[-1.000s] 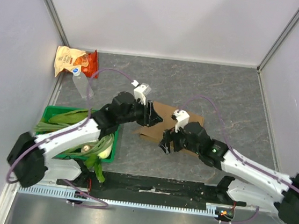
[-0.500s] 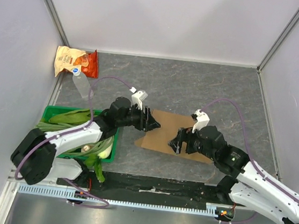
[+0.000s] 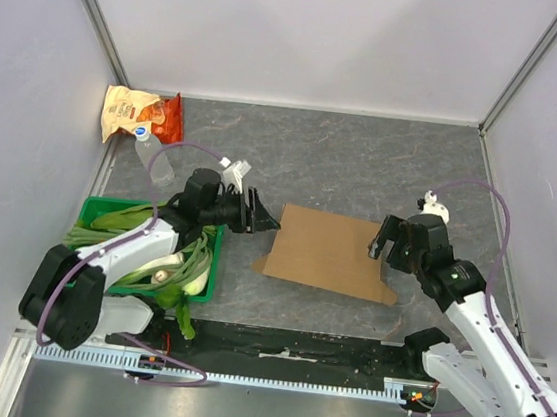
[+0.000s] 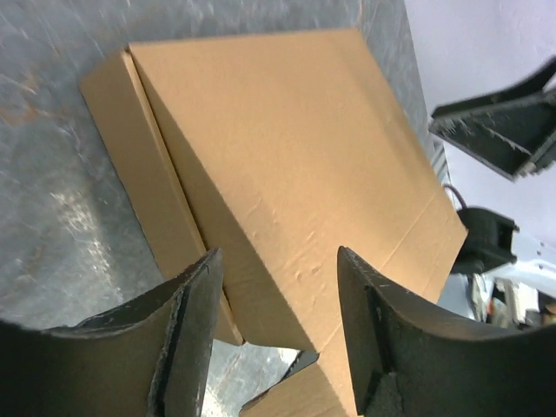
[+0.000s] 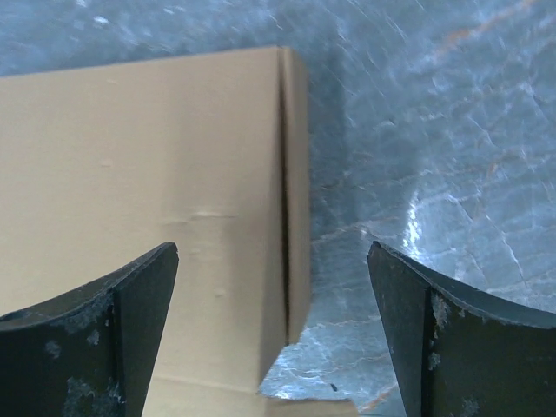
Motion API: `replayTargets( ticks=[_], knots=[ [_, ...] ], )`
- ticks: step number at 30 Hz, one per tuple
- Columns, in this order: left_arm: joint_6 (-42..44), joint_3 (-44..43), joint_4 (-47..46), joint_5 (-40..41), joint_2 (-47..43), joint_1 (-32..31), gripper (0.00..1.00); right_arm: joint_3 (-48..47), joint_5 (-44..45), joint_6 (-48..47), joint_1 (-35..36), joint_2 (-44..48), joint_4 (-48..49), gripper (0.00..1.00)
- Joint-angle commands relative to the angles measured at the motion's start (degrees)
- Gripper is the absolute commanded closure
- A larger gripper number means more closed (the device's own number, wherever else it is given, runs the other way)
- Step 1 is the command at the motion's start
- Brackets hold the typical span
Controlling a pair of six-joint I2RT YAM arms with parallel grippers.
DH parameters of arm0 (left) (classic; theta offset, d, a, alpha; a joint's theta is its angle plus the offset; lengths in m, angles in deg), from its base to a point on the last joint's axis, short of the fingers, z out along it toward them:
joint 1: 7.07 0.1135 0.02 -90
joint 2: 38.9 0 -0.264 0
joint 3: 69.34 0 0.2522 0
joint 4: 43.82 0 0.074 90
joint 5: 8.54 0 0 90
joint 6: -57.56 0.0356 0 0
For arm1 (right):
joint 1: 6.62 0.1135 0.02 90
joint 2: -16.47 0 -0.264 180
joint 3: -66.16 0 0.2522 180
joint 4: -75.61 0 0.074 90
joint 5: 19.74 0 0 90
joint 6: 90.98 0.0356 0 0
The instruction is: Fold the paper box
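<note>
Left gripper (image 3: 262, 219) hangs just beside the box's left edge, its jaws moderately apart and holding nothing; behind it sits the green crate (image 3: 213, 267), well out of the way. From the left wrist view the fingers (image 4: 187, 339) frame the near left corner, where a narrow side strip runs along under the big top panel with a shadowed gap between the two.

Box (image 3: 329, 253) lies flat on the table (image 3: 364, 168) midway between the arms, broad face up and turned a little askew. A small piece of card also juts out at its near left corner. It looks folded over but not locked. That gap suggests the panel would lift again if left alone.

Right gripper (image 3: 380, 245) hovers at the right edge, jaws spread wide and empty. Its own camera shows the same kind of narrow strip on that side, with a dark seam beside the top panel.

To do this step well, I would bring both grippers down on the two side strips together so the box cannot slide or twist further. Fingers should meet the card near the crease rather than out at the free edge, since corrugated board buckles easily. One arm can pin the panel while the other tucks.
</note>
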Motion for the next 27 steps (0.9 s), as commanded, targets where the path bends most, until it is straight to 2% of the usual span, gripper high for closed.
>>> replayTargets(
  ticks=[1, 3, 5, 9, 17, 19, 20, 21, 24, 27],
  knots=[
    [-3.5, 1.1, -7.5, -11.2, 5.1, -0.1, 0.41, 3.0, -10.4, -2.4, -4.7, -1.4, 2.0, 0.02],
    [-3.8, 2.8, -9.6, -11.3, 6.1, -0.1, 0.43, 3.4, -9.8, -1.9, -4.9, -1.3, 2.1, 0.02],
    [-3.5, 4.5, -9.8, -9.9, 7.4, -0.2, 0.5, 4.2, -10.4, -1.2, -4.9, -2.1, 2.7, 0.02],
    [-3.6, 7.6, -12.8, -7.6, 8.8, -0.9, 0.59, 11.3, -16.8, 2.0, -4.9, -3.5, 9.8, 0.02],
    [-3.2, 11.8, -16.5, -4.7, 12.0, -3.2, 0.68, 16.5, -17.4, 2.2, -4.9, -6.8, 17.1, 0.02],
    [-3.3, 12.1, -16.6, -5.4, 10.1, -3.3, 0.63, 16.1, -17.3, 1.8, -5.0, -7.4, 17.0, 0.02],
    [-2.9, 12.1, -14.9, -5.1, 9.0, -3.3, 0.57, 16.2, -17.4, 1.8, -5.0, -7.2, 17.5, 0.02],
    [-1.6, 12.0, -13.5, -2.7, 6.7, -3.2, 0.46, 16.3, -17.5, 1.8, -4.9, -6.5, 17.7, 0.02],
    [1.3, 11.6, -9.0, 0.8, 3.9, -3.3, 0.38, 16.2, -18.5, 1.1, -4.9, -6.4, 18.0, 0.02],
    [1.7, 10.6, -7.6, 2.5, 3.8, -3.3, 0.36, 16.8, -17.1, 1.1, -4.9, -6.8, 18.8, 0.02]
  ],
)
